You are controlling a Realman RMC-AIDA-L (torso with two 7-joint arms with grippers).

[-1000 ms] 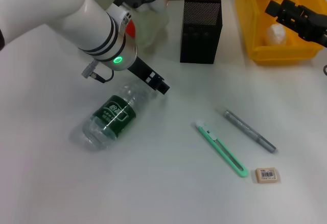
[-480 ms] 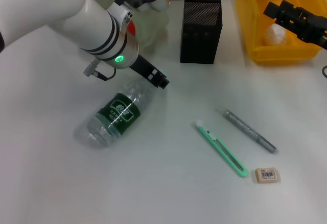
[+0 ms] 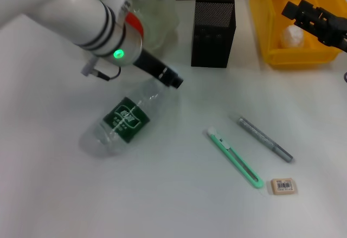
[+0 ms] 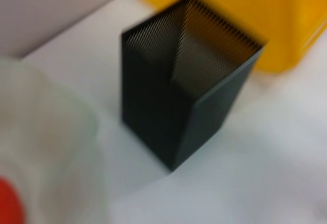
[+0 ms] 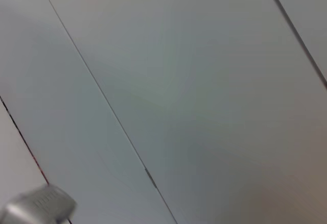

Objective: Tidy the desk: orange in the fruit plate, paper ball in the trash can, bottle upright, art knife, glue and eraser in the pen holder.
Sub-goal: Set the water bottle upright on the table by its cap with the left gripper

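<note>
A clear bottle [image 3: 126, 121] with a green label lies tilted on the white table, neck toward the far right. My left gripper [image 3: 172, 80] is at its neck and appears shut on it. The orange [image 3: 136, 27] sits in the translucent fruit plate [image 3: 162, 29] behind the left arm; it also shows in the left wrist view [image 4: 7, 206]. The paper ball [image 3: 293, 34] lies in the yellow trash bin [image 3: 271, 48]. My right gripper [image 3: 290, 9] hovers above that bin. The green art knife [image 3: 234, 158], grey glue stick [image 3: 264, 139] and eraser [image 3: 283, 186] lie on the table at the front right.
The black mesh pen holder [image 3: 213, 32] stands at the back centre, between plate and bin; it fills the left wrist view [image 4: 179, 91], with the bin [image 4: 286, 20] behind it. The right wrist view shows only grey panels.
My left arm has risen a little, and the bottle is almost where it was. The right arm has hardly moved.
</note>
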